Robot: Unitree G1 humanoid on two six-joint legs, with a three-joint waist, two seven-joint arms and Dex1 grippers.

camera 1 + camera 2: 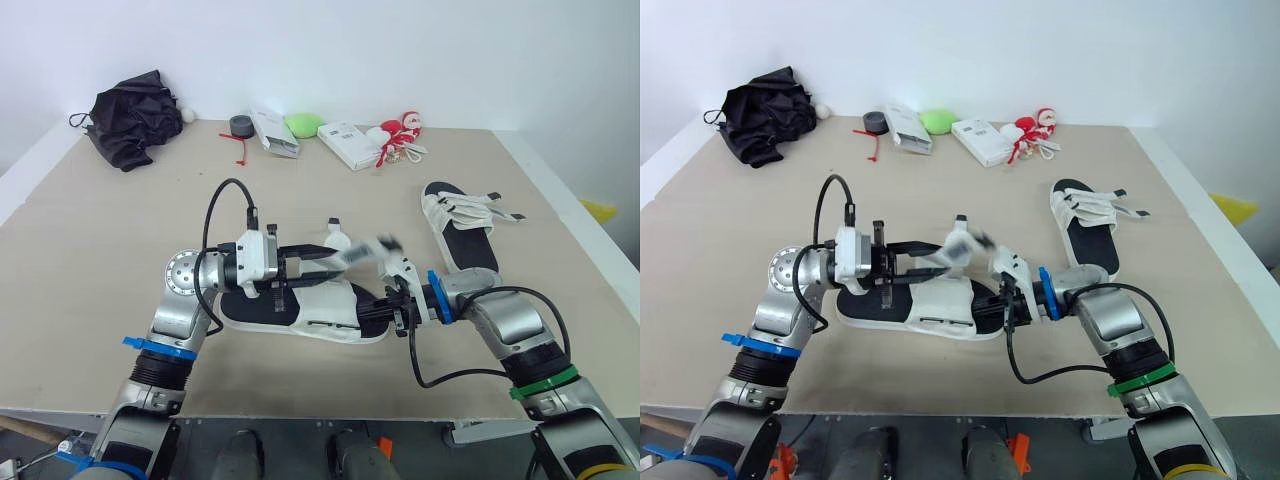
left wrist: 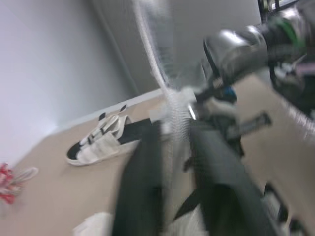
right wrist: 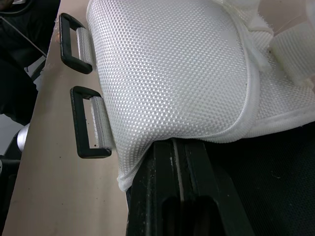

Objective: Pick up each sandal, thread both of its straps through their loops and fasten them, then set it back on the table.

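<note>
The left end effector is letting go of a white strap (blurred here) above the near sandal, which lies on the tabletop. The right end effector's closed fingers sit under its mesh edge. The second sandal rests farther right, well apart.

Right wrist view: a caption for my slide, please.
White mesh sandal flap beside two black loops, over the table.
</note>
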